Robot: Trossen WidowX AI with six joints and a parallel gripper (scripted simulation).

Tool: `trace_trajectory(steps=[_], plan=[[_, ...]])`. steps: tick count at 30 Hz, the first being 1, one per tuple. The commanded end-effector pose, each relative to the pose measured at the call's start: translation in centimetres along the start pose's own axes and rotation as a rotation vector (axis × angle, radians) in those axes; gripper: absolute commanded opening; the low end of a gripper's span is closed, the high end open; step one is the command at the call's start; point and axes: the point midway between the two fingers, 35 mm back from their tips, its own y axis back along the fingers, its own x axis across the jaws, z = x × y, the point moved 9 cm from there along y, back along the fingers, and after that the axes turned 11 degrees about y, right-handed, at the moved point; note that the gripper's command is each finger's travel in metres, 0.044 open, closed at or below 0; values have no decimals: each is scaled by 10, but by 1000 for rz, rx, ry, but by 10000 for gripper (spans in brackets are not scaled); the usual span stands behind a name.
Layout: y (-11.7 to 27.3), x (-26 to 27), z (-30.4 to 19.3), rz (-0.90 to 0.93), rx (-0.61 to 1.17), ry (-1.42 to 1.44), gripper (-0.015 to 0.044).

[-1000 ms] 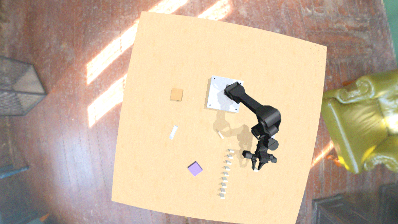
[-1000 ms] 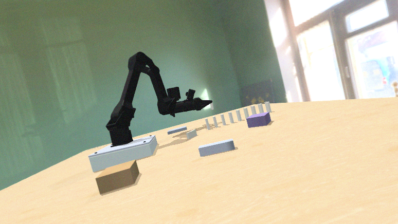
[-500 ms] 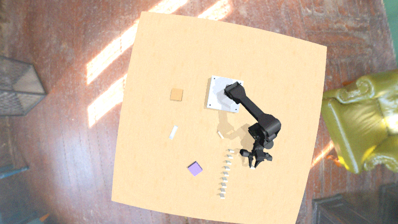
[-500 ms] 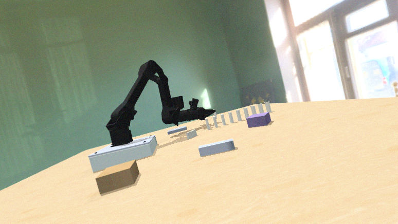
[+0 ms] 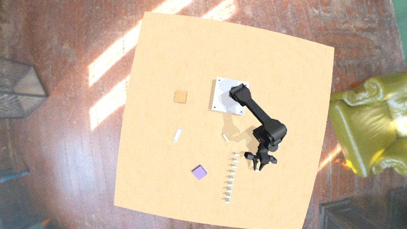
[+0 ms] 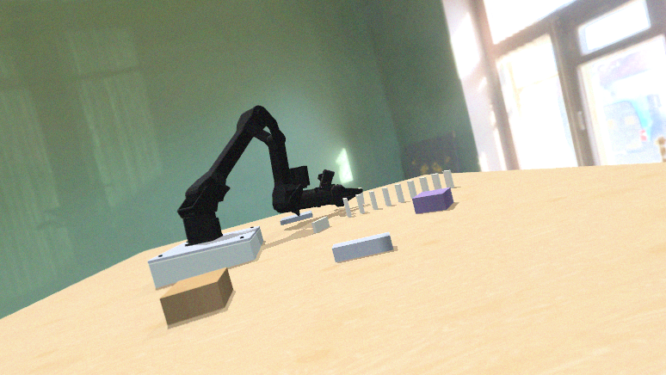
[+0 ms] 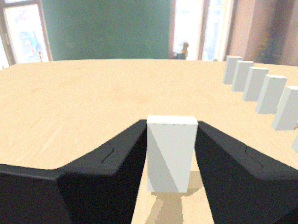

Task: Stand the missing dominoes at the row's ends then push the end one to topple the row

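The hand (image 5: 257, 169) (image 6: 360, 190) (image 7: 170, 127), a little open, had the white domino (image 5: 257, 170) (image 7: 170, 155) pinched upright. The standing row (image 5: 231, 178) (image 6: 385, 197) (image 7: 270, 95) was to its right, close by.

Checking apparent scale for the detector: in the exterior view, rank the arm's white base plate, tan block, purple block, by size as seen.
1. White base plate
2. Tan block
3. Purple block

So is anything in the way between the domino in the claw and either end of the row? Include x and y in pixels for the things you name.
Nothing visible stands between the held domino (image 5: 257, 170) (image 7: 171, 155) and either row end, though the standing row (image 5: 231, 177) (image 6: 398, 193) (image 7: 270, 95) runs close beside both routes, leaving probably little sideways room.
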Motion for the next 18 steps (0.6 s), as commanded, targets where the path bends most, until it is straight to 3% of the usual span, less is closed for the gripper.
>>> trace_trajectory(steps=[1,11,18], plan=[[0,0,-1,3,-2,1,186],[0,0,-1,3,-2,1,440],[2,-6,35,1,0,0,440]])
